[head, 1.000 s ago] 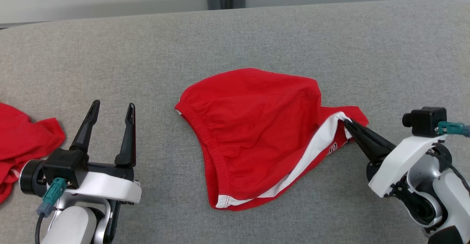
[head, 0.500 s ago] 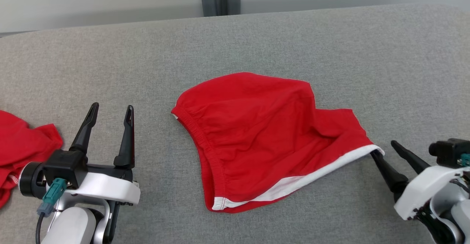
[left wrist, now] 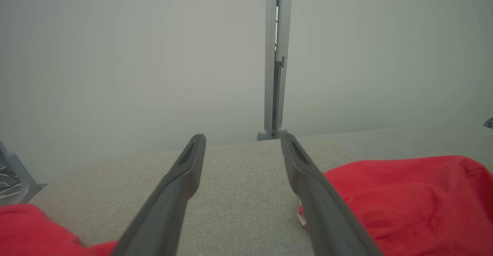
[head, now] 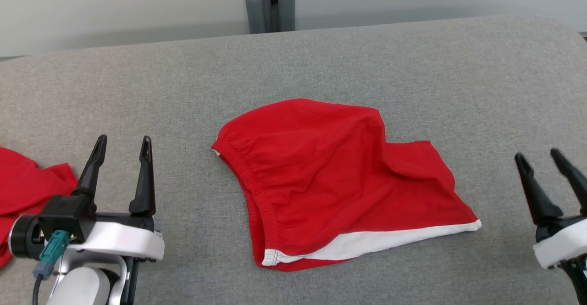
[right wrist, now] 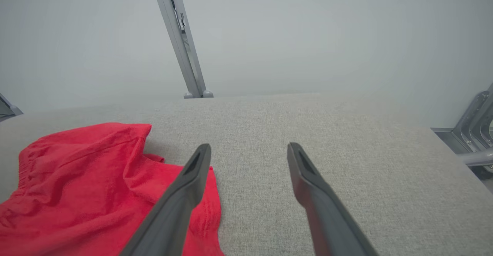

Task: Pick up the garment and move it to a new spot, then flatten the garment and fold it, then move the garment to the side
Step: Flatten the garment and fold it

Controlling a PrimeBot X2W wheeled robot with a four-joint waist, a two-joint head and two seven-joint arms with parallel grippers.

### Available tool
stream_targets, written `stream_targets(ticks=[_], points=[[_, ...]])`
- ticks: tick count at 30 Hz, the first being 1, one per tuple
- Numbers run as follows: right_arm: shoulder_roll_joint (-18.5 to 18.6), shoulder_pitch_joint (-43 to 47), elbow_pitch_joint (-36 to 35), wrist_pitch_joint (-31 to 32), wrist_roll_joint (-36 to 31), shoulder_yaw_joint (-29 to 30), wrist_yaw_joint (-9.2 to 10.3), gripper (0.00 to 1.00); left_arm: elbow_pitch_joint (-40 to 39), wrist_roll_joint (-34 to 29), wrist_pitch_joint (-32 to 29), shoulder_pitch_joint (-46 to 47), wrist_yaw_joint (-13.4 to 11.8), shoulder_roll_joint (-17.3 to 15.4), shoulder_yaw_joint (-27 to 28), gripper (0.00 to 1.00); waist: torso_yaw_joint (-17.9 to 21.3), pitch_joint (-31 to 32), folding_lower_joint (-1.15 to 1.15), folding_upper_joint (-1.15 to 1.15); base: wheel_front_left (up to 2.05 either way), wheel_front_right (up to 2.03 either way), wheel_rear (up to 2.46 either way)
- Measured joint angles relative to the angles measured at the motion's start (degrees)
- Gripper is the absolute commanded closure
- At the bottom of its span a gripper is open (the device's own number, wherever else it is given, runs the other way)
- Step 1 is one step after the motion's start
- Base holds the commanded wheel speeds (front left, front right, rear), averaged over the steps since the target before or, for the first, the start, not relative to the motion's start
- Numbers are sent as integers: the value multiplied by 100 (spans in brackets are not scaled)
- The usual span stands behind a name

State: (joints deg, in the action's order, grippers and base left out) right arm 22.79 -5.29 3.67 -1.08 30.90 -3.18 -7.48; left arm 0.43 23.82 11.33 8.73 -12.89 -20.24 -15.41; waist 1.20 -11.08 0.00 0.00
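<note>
A red garment [head: 335,181] with a white hem band lies spread on the grey padded table [head: 321,57] at the centre, its elastic waistband facing left. My left gripper [head: 123,143] stands open to its left, empty, and my right gripper [head: 539,155] stands open to its right, clear of the white corner. In the left wrist view the garment [left wrist: 404,198] lies to the right of my open left gripper [left wrist: 242,140]. The right wrist view has the garment [right wrist: 96,183] left of my open right gripper [right wrist: 249,148].
A second red cloth [head: 27,190] lies bunched at the table's left edge, also low in the left wrist view [left wrist: 34,229]. A grey post [head: 269,2] stands behind the table against a pale wall. A metal frame [right wrist: 470,133] sits off the table's right end.
My right gripper opened, let go of the garment's white-banded corner and drew back to the right. That corner now lies flat on the table. The camera tilted slightly.
</note>
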Motion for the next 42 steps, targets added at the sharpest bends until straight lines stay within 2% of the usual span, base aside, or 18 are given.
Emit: stream_targets(ticks=[9, 16, 27, 42], points=[[-1224, -132, -866, -290, -1182, 594, 0, 0, -264, -43, -59, -317, -213, -43, -16, 0, -64, 279, 0, 0, 0, 0, 0], [-1726, -18, -806, -369, -1659, 472, 0, 0, -559, -112, -133, -732, -390, -37, -129, 0, -105, 507, 0, 0, 0, 0, 0], [-1924, 514, -555, -242, -1768, 399, 0, 0, -762, -125, -346, -1213, -502, -64, -303, 0, -211, 949, 0, 0, 0, 0, 0], [-1982, 581, -560, -126, -1793, 385, 0, 0, -791, -120, -425, -1216, -516, -85, -372, 0, -207, 988, 0, 0, 0, 0, 0]])
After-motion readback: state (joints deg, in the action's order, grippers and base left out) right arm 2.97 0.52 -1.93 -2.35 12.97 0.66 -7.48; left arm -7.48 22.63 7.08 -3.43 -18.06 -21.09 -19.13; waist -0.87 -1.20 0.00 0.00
